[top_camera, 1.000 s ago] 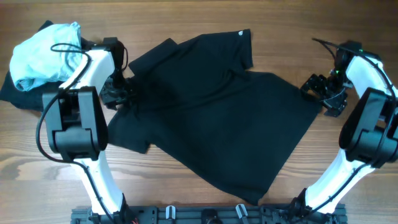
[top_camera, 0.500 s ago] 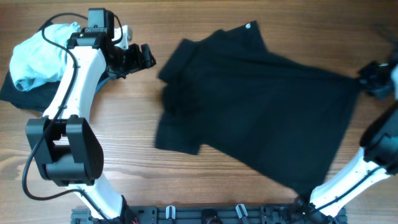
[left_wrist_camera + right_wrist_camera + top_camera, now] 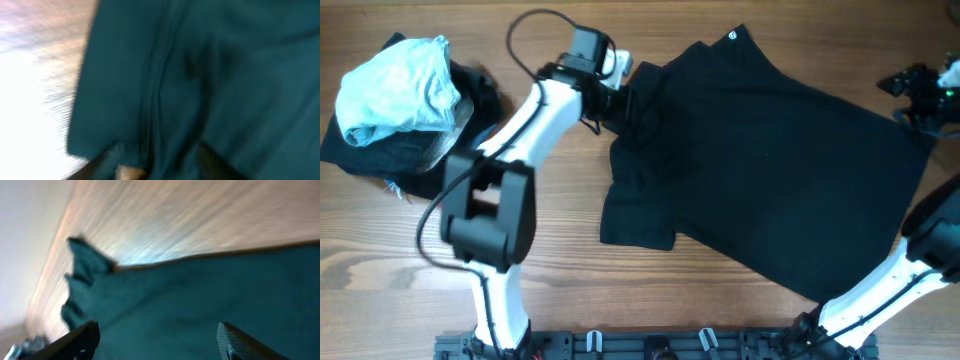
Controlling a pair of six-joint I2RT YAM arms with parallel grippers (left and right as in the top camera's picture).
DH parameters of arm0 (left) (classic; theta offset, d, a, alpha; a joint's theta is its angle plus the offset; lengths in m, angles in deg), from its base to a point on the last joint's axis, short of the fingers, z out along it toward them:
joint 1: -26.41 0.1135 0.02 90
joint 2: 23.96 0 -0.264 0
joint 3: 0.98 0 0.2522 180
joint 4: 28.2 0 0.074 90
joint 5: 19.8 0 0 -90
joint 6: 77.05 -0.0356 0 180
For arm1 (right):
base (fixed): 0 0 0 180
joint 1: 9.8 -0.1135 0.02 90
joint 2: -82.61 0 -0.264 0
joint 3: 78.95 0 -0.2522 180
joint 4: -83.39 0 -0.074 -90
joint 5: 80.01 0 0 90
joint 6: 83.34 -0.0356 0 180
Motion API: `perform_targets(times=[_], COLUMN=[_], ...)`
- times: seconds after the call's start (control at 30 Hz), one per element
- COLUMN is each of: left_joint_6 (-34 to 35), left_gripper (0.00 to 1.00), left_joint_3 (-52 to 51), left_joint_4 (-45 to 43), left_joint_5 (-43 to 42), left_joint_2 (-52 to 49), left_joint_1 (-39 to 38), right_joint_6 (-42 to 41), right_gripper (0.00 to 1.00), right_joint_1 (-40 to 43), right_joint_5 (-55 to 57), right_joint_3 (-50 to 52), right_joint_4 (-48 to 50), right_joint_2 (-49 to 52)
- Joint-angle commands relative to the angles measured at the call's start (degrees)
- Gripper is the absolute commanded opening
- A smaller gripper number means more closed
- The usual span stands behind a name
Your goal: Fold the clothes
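Observation:
A black short-sleeved shirt (image 3: 770, 170) lies spread, crumpled at its left side, across the middle and right of the wooden table. My left gripper (image 3: 623, 100) is at the shirt's upper left edge; in the blurred left wrist view its fingers (image 3: 160, 167) stand apart with the cloth (image 3: 225, 75) between them. My right gripper (image 3: 905, 85) is at the far right by the shirt's upper right corner. In the right wrist view its fingers (image 3: 157, 340) are wide open just above the cloth (image 3: 200, 305), holding nothing.
A light blue garment (image 3: 395, 85) lies bunched on top of a dark pile of clothes (image 3: 380, 155) at the table's far left. Bare wood (image 3: 520, 260) shows at the front left. The arm bases stand at the front edge.
The shirt has slid right across the table. My left gripper let go of it, swung away and has come back to its upper left edge. My right gripper has moved up.

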Motion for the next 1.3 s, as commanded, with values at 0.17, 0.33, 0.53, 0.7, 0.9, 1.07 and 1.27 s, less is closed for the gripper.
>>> perform_targets(times=[0.17,0.33,0.53,0.7,0.9,1.07,1.27], left_joint_6=[9.16,18.84,18.82,18.62,15.61,15.61,12.55], left_gripper=[0.5,0.07,0.04,0.2,0.44,0.56,0.6], left_joint_3=[0.33,0.31,0.33,0.35,0.98,0.98,0.98], left_joint_4=[3.61,11.58,19.47,22.84,16.81,8.7,7.82], left_joint_5=[11.15,20.55,19.06,13.51,5.51,3.15,3.15], left_joint_2=[-9.81,-11.65,-11.08,-7.28,3.98,6.51,6.54], left_joint_1=[-1.25,4.68,18.29,21.73,19.52,15.21,10.49], right_joint_6=[5.55,5.66,5.7,-1.14,-6.21,-4.81,-5.42], right_gripper=[0.79,0.79,0.78,0.78,0.72,0.77,0.79], right_joint_1=[-6.71,-8.55,-10.12,-12.76,-13.44,-13.55,-13.84], right_joint_5=[-6.27,-4.42,-0.66,16.06,23.76,23.69,23.69], right_joint_3=[-0.59,-0.57,-0.55,0.57,4.79,11.54,17.42], right_joint_4=[4.33,4.61,3.17,0.0,2.99,15.13,24.24], right_joint_2=[-1.7,-1.7,-1.7,-1.6,-1.57,-1.57,-1.57])
